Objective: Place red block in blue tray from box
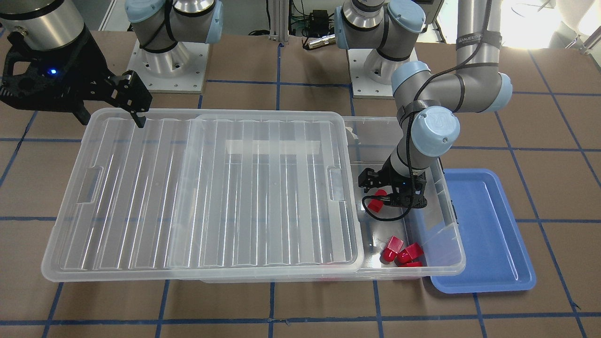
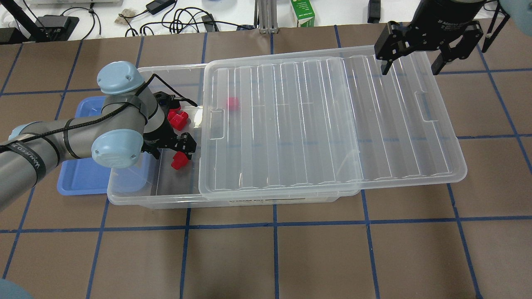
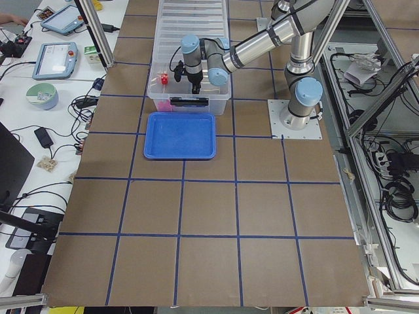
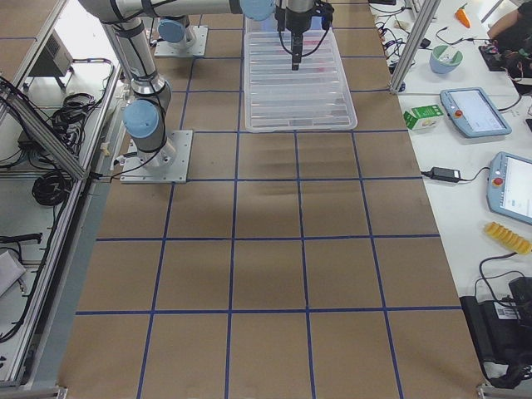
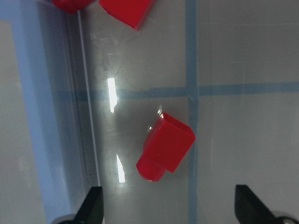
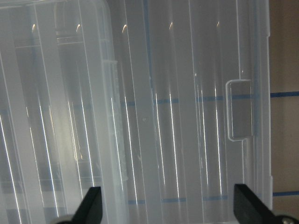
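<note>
Holds left end effector (image 5: pixel 170 210) spread over small glossy red plastic block (image 5: pixel 167 150) inside large clear plastic box (image 2: pixel 166 200); right end effector (image 6: pixel 169 210) spread above ribbed clear lid (image 2: pixel 324 124).

We see a clear box (image 2: pixel 124 196) on the brown counter (image 2: pixel 274 257). Its ribbed lid (image 2: pixel 328 124) lies shifted toward the right, so the box's left end is uncovered. The left gripper (image 2: pixel 172 146) reaches down into that uncovered end with its jaws apart, and one red block (image 2: pixel 179 160) lies just beside it on the near side. More red blocks (image 2: pixel 178 119) cluster on its far side, and a lone block (image 2: pixel 232 103) shows through the lid. A blue tray (image 2: pixel 81 182) sits at the box's left end, partly hidden by the arm. The right gripper (image 2: pixel 410 62) hangs over the lid's far right corner, fingers spread.
</note>
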